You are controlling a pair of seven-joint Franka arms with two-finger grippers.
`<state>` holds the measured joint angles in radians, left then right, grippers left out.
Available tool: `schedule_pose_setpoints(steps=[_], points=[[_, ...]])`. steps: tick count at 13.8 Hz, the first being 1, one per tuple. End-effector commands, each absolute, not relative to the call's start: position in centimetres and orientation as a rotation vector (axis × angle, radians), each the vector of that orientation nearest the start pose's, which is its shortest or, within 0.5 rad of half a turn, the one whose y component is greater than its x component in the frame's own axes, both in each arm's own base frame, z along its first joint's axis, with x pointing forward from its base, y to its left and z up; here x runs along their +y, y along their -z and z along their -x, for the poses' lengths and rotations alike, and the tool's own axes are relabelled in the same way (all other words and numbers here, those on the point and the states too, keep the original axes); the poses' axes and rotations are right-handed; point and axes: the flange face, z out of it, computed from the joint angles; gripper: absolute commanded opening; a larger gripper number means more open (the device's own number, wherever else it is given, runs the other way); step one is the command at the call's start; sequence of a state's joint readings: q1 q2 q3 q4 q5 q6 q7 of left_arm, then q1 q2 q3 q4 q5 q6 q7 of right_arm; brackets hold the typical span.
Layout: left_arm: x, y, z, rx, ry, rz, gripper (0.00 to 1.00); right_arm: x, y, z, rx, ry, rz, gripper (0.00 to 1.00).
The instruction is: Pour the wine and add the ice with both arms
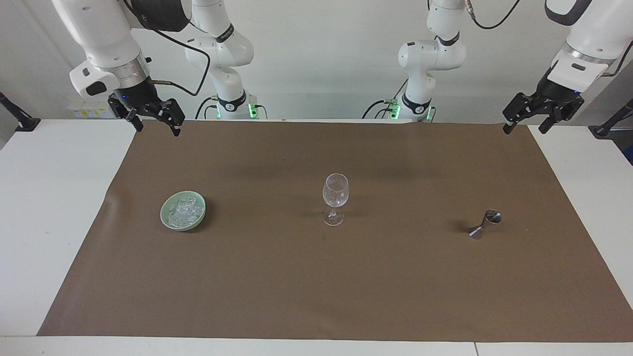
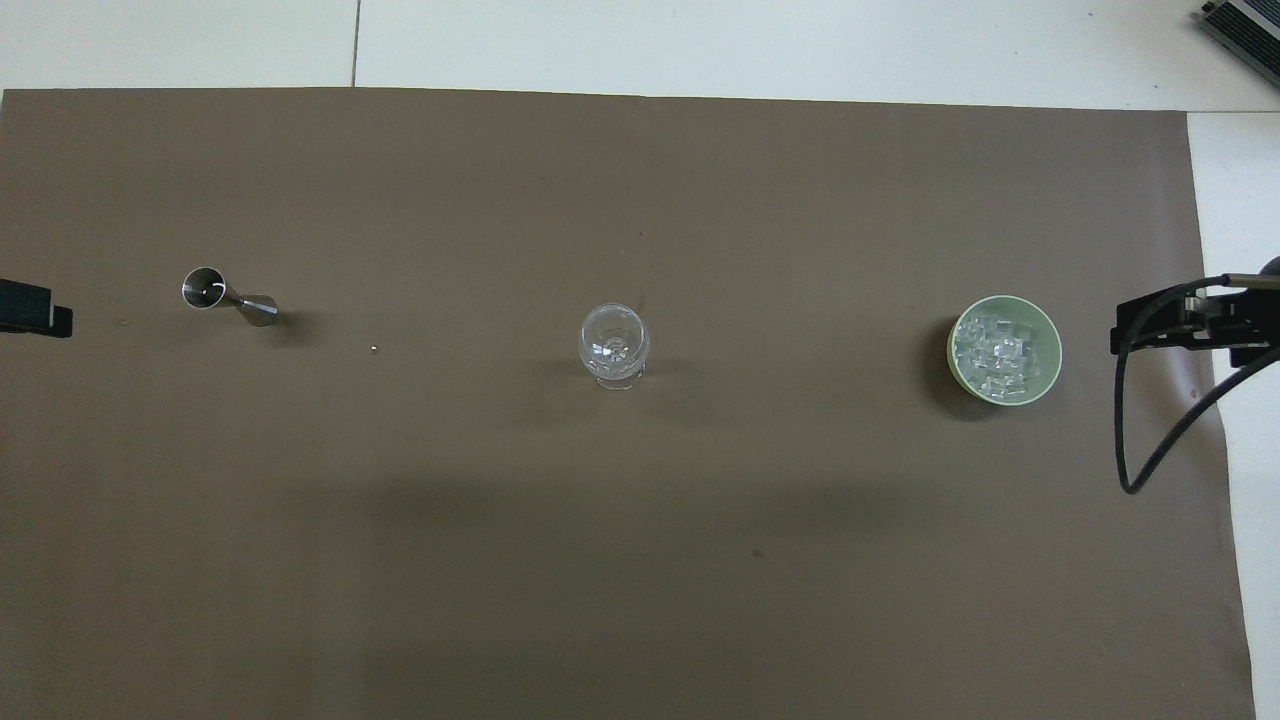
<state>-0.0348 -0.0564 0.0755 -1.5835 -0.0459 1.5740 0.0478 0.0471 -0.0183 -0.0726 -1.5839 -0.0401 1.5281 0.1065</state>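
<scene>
A brown mat (image 1: pixel 316 277) covers most of the white table (image 1: pixel 54 207), and 3 things stand on it in a row, well apart. At the right arm's end sits a pale green bowl (image 1: pixel 164 221), and the ice (image 1: pixel 185 211) is heaped in it as small clear cubes. In the middle a stemmed glass (image 1: pixel 335 197) stands upright; seen from overhead, only glints show in its bowl. At the left arm's end a steel jigger (image 1: pixel 484 224) stands upright, its wider cup uppermost. The right gripper (image 1: pixel 157 120) hangs in the air near the mat's edge at the bowl's end, its 2 fingers spread wide and holding nothing. The left gripper (image 1: pixel 526 122) hangs near the matching edge at its own end, fingers likewise wide apart and empty. Both arms wait, well apart from all 3 things. A tiny pale speck (image 2: pixel 373 349) lies on the mat between jigger and glass.
</scene>
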Motion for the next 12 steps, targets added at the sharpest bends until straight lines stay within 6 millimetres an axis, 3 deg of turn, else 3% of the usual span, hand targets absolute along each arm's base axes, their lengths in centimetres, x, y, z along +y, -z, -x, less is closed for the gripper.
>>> schedule_pose_setpoints(steps=[1,7,12], points=[[2.0,-65.1,-53.1,0.025,0.094,3.167,1.00,-1.9,-62.6,-53.7,0.172,-0.063,3.151,1.00],[2.0,-65.0,-52.9,-0.043,0.081,3.169,1.00,-1.9,-62.6,-53.7,0.175,-0.060,3.150,1.00],[3.6,-65.1,-53.5,-0.085,0.108,3.163,1.00,-1.9,-62.6,-53.7,0.172,-0.060,3.150,1.00]])
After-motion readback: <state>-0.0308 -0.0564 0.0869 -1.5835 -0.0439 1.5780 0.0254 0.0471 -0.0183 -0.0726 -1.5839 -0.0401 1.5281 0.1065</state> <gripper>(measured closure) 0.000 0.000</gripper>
